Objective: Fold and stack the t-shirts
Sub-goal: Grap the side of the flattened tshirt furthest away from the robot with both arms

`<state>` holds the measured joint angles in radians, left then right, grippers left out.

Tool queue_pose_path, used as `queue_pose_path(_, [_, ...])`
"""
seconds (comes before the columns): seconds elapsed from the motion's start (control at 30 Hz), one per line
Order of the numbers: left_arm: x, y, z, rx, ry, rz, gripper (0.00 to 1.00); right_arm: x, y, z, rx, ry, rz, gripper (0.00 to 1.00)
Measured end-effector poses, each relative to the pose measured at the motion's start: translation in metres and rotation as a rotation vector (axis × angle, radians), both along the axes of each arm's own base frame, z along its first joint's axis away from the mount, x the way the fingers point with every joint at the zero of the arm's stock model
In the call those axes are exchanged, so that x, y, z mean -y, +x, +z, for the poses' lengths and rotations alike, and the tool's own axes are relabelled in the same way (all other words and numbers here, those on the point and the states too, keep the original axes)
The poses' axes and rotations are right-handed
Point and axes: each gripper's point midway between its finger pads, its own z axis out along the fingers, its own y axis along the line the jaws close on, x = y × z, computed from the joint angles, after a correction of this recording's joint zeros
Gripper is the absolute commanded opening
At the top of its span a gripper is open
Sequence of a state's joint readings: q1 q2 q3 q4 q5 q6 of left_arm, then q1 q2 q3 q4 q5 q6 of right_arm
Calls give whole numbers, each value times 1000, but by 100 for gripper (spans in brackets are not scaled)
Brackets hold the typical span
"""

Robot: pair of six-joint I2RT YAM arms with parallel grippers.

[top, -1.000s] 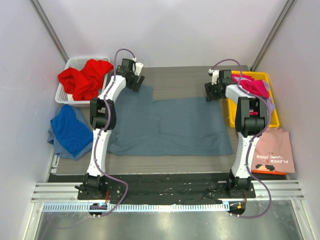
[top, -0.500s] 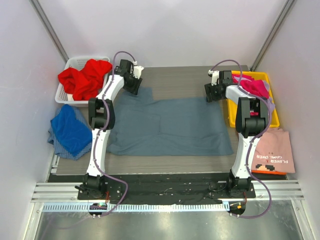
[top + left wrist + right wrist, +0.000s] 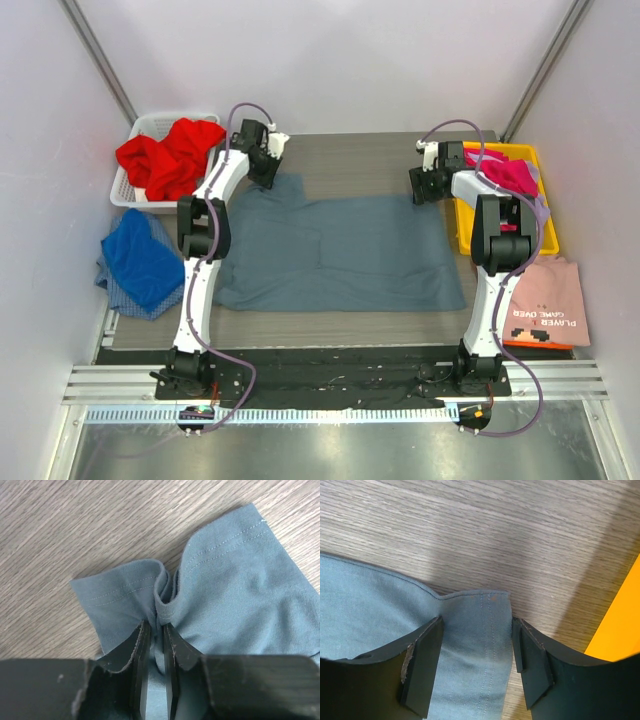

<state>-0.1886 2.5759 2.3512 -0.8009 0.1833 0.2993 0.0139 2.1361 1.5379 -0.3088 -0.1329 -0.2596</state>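
Observation:
A large slate blue-grey t-shirt (image 3: 340,250) lies spread flat on the wooden table. At its far left sleeve my left gripper (image 3: 268,180) is shut on a bunched fold of the sleeve hem (image 3: 167,592), the cloth pinched between the fingertips (image 3: 156,627). My right gripper (image 3: 420,190) stands open at the shirt's far right corner. Its fingers straddle the stitched hem (image 3: 485,630), one pad on the cloth (image 3: 422,665), the other beside its edge.
A red t-shirt (image 3: 170,155) fills the white basket (image 3: 150,125) at back left. A royal blue t-shirt (image 3: 140,260) lies at the left edge. The yellow bin (image 3: 548,235) holds a magenta t-shirt (image 3: 510,172); a folded pale pink t-shirt (image 3: 545,305) lies at front right.
My left gripper has closed down on the sleeve hem, bunching the cloth. The right gripper and the rest have stayed still.

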Motion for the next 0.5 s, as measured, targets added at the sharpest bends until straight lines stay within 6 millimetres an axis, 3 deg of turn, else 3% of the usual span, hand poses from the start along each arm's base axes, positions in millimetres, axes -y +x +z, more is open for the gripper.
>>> queue_pose_path(0.3, [-4, -8, 0, -10, 19, 9, 18, 1, 0, 1, -6, -6, -3, 63])
queue_pose_path(0.5, [-9, -13, 0, -15, 45, 7, 13, 3, 5, 1, -7, -16, -5, 41])
